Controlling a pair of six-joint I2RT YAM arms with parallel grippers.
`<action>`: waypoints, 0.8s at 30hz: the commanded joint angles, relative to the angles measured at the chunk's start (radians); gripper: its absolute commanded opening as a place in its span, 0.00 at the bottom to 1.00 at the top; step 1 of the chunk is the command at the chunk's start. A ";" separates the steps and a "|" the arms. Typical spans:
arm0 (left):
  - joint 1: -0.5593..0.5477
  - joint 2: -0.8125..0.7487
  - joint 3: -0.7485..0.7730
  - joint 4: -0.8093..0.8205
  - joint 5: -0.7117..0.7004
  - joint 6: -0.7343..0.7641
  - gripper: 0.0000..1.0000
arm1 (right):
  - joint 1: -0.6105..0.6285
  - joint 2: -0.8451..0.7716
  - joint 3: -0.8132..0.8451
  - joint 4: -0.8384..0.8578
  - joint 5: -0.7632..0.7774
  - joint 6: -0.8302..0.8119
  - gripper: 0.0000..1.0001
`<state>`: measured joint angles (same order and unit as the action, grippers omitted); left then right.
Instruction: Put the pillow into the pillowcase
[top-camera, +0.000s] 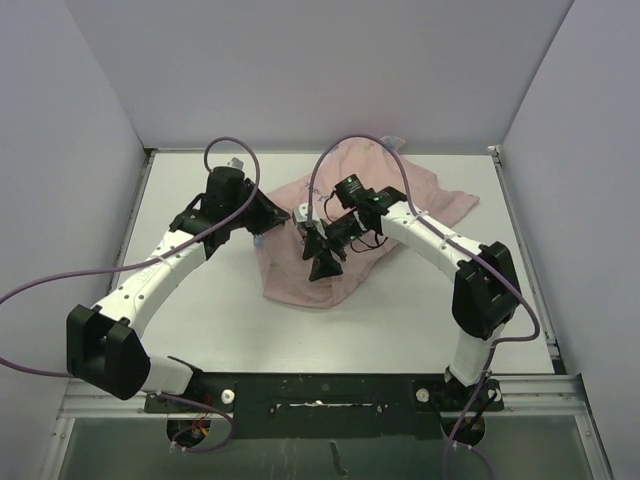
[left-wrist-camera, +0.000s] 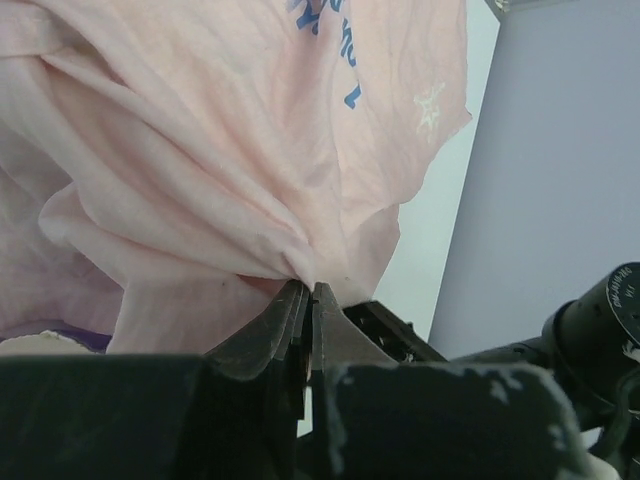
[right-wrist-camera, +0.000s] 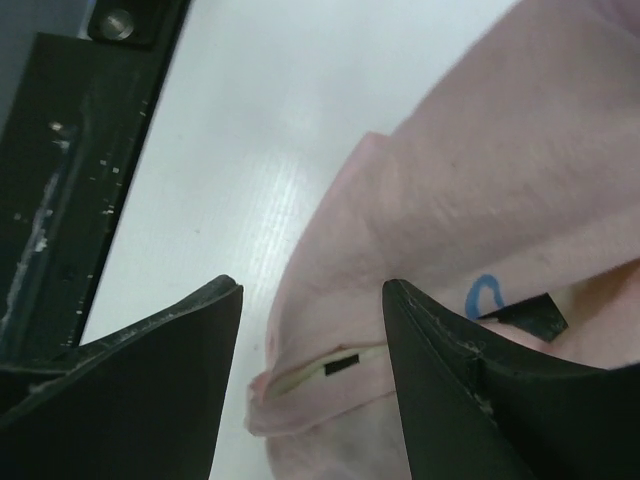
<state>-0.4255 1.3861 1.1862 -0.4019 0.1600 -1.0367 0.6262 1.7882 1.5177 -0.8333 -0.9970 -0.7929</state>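
Observation:
The pillowcase (top-camera: 430, 195) lies crumpled on the white table, pale pink side out with faint blue marks. My left gripper (top-camera: 280, 217) is at its left edge. In the left wrist view, this gripper (left-wrist-camera: 308, 288) is shut on a pinched fold of the pink fabric (left-wrist-camera: 200, 150). My right gripper (top-camera: 322, 265) hovers over the pillowcase's near part. In the right wrist view, it (right-wrist-camera: 312, 290) is open, its jaws either side of a fold of the pillowcase (right-wrist-camera: 500, 150). A cream sliver with a black mark shows in a slit of that fold. No pillow can be seen.
Grey walls close the table in at the left, back and right. A black rail (right-wrist-camera: 70, 150) runs along the table edge near the right gripper. The arms' base bar (top-camera: 320, 390) is at the front. Purple cables (top-camera: 340, 150) loop above both arms.

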 joint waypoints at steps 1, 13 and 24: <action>0.017 -0.084 -0.012 0.144 0.028 -0.039 0.00 | -0.008 0.034 0.018 0.137 0.160 0.102 0.59; 0.043 -0.127 -0.039 0.131 0.036 -0.046 0.00 | -0.005 -0.058 -0.019 0.057 0.186 0.120 0.56; 0.047 -0.180 -0.067 0.132 0.049 -0.075 0.00 | -0.004 0.004 0.027 0.051 0.178 0.171 0.58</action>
<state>-0.3843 1.2888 1.1038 -0.3889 0.1780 -1.0859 0.6224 1.7653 1.5085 -0.8093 -0.8406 -0.6678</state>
